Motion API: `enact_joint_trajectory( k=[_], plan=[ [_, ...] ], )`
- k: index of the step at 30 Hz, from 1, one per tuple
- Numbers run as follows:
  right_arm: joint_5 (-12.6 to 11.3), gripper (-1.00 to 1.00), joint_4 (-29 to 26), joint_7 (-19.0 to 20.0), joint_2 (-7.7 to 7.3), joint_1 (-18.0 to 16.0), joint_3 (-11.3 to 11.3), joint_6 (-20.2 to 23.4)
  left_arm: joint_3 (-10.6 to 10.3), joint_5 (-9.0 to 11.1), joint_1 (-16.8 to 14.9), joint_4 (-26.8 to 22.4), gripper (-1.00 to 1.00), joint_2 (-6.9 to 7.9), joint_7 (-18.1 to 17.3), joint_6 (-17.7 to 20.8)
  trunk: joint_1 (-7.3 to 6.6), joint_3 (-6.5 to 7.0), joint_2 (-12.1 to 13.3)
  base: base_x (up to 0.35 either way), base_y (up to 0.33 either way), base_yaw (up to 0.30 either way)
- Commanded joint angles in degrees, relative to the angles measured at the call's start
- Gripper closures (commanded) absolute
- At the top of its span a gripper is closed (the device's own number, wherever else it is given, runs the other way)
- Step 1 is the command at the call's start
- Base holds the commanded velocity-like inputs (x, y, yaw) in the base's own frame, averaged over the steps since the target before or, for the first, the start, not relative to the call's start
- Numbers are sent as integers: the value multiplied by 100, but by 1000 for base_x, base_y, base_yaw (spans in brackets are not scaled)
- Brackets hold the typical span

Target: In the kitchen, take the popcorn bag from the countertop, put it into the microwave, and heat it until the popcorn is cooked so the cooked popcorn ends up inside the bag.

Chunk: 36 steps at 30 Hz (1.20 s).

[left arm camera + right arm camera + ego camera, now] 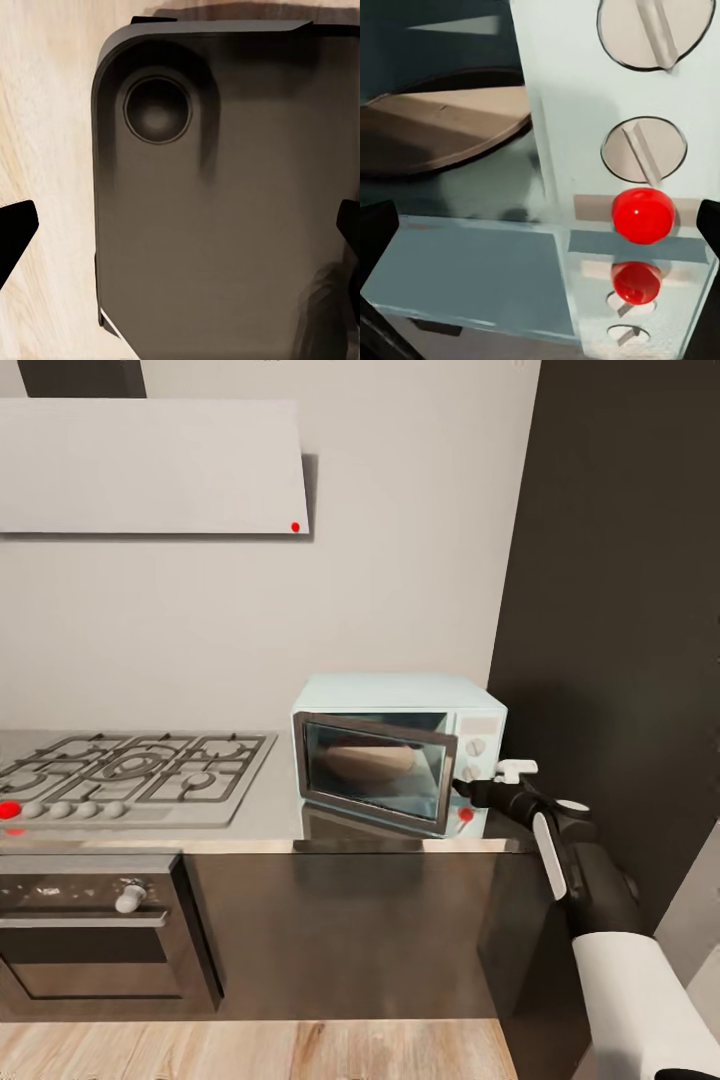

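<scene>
The pale mint-blue microwave (400, 705) stands on the steel countertop (260, 822) by the dark wall. Its dark glass door (375, 770) hangs a little ajar on the knob side. Behind the glass sits the tan popcorn bag (365, 763), also a tan mound (442, 127) in the right wrist view. No popcorn bits are visible. My right gripper (463, 790) is open just in front of the knob panel, close to the red dot (466, 815) (643, 215), with nothing between its fingers (375, 236). My left gripper (180, 232) is open and empty, pointing down.
A gas hob (130, 768) with black grates lies left of the microwave, a black oven (90, 930) below it and a white hood (150, 465) above. A tall dark cabinet (620, 610) rises at the right. The robot's dark base (217, 210) shows over pale wood floor (45, 112).
</scene>
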Motion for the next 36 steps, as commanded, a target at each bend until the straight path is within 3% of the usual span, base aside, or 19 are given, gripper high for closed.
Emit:
enact_joint_trajectory(
  k=[1,9,24,28,30,32,36],
  plan=[
    [-152,-100,-10,75,0,-4,388,63,8,16,-3,3,-100,1,7,-16,-1,-5,-3,-174,0,0],
    [-137,-100,-9,66,-7,-2,388,38,8,18,-3,3,-100,-1,7,-18,-1,-5,-3,-295,0,0],
    [-135,-100,8,33,-7,-3,388,36,8,22,-3,2,-100,3,7,-17,-1,-5,-3,-17,0,0],
    [71,-100,8,8,-2,-4,379,30,8,24,-3,3,-100,4,7,-11,-1,-5,-3,31,0,0],
    [252,-100,8,-140,4,-4,347,22,8,24,-3,3,-100,4,7,-9,-1,-5,-3,115,0,0],
    [296,-100,14,-528,28,-1,337,-93,8,24,-3,3,-100,4,7,-9,-1,-5,-3,45,0,0],
    [280,-100,23,-851,58,1,335,-376,8,24,-3,3,-100,-3,7,-14,-1,-5,-3,8,0,0]
  ],
)
